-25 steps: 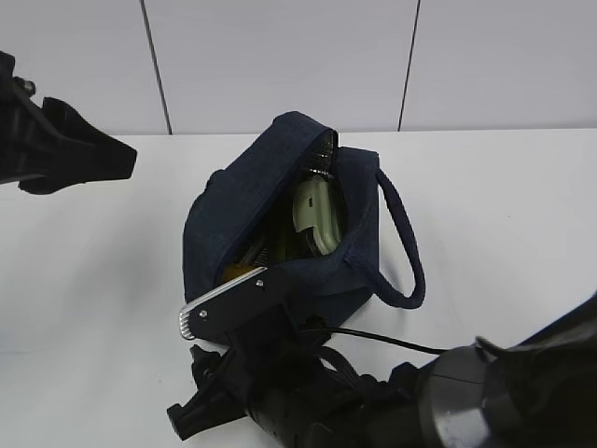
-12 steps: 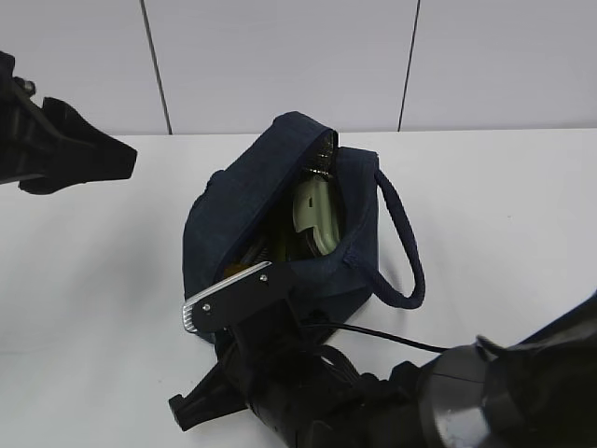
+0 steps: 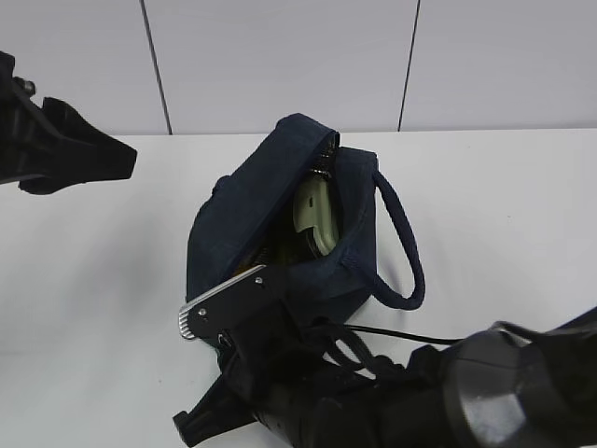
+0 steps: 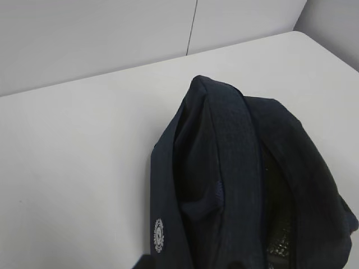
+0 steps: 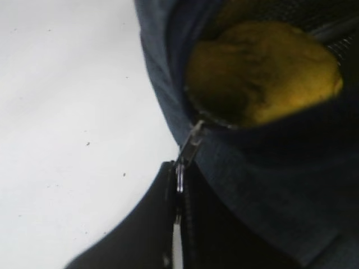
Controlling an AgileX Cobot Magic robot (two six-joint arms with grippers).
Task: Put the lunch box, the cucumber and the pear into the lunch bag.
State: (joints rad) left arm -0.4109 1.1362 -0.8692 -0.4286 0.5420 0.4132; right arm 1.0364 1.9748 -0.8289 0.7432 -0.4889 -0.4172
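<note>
White matte table (image 3: pixel 504 215), pale grey panelled wall (image 3: pixel 280 56) behind with dark vertical seams. A few tiny dark specks on the tabletop in the right wrist view.

Lunch bag (image 3: pixel 252 205) sits mid-table: boxy, dark navy woven fabric, mouth open toward the camera, thick rope-like loop handle (image 3: pixel 403 243) hanging off its right side. Left wrist view shows a small white round logo (image 4: pixel 159 235) on the bag's side panel.

Lunch box (image 3: pixel 315 217) is inside the bag, standing on edge; only the pale sage-green lid shows. Pear (image 5: pixel 263 75) also inside, at the near end of the opening: bumpy, yellow, blurred in the right wrist view. Cucumber: can't make it out, interior too dark.

Right gripper (image 5: pixel 178 185) is at the bag's near end, fingers closed on the metal zipper pull (image 5: pixel 190 148). In the exterior view the silver plate (image 3: pixel 229 299) above its fingers overlaps the bag's front edge; the arm body is cut off at the bottom of the frame.

Left gripper (image 3: pixel 70 149) is up at the left edge, well clear of the bag, partly cut off. Its fingertips just show at the bottom of its own wrist view; jaws part-way apart, nothing visibly held.
</note>
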